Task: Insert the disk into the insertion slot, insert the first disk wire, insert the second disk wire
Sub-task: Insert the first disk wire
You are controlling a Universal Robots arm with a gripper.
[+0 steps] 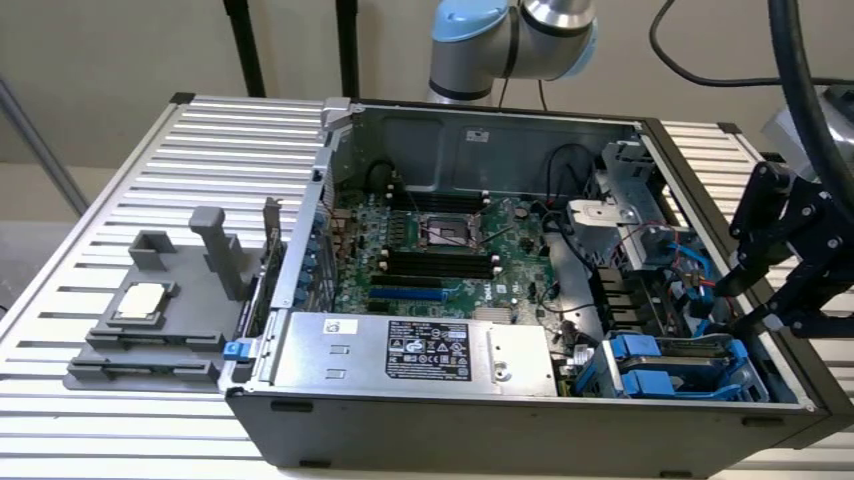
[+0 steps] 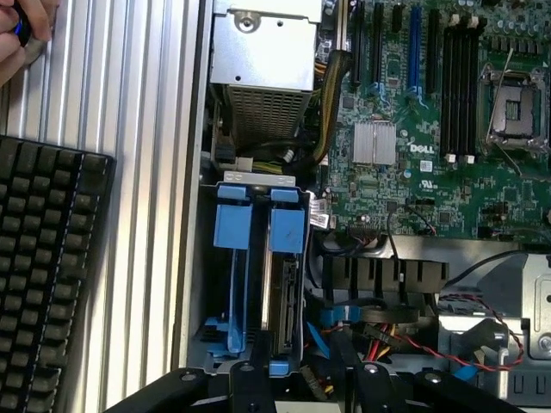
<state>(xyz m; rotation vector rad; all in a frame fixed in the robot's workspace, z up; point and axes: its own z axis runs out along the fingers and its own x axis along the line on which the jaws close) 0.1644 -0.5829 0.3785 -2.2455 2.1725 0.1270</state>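
Observation:
The insertion slot (image 2: 225, 179) is a grey cage with bright blue tabs in the corner of the open computer case; in the exterior view the insertion slot (image 1: 683, 366) sits at the case's front right. The disk (image 2: 281, 303) stands edge-on inside the cage under a blue carrier tab (image 2: 287, 229). A blue wire (image 2: 317, 338) and a red and yellow wire bundle (image 2: 380, 332) lie loose beside the cage. My black gripper (image 2: 301, 372) hovers over the cage's end, open, with nothing between its fingers (image 2: 258, 372). In the exterior view the gripper (image 1: 739, 306) hangs just above the case's right side.
A large silver box with a black label (image 1: 414, 350) fills the case front beside the cage. The motherboard (image 2: 430, 112) lies behind it. A black keyboard (image 2: 43, 275) rests on the slatted table, with a person's hand (image 2: 21, 30) near it. A grey fixture (image 1: 154, 320) stands on the exterior view's left.

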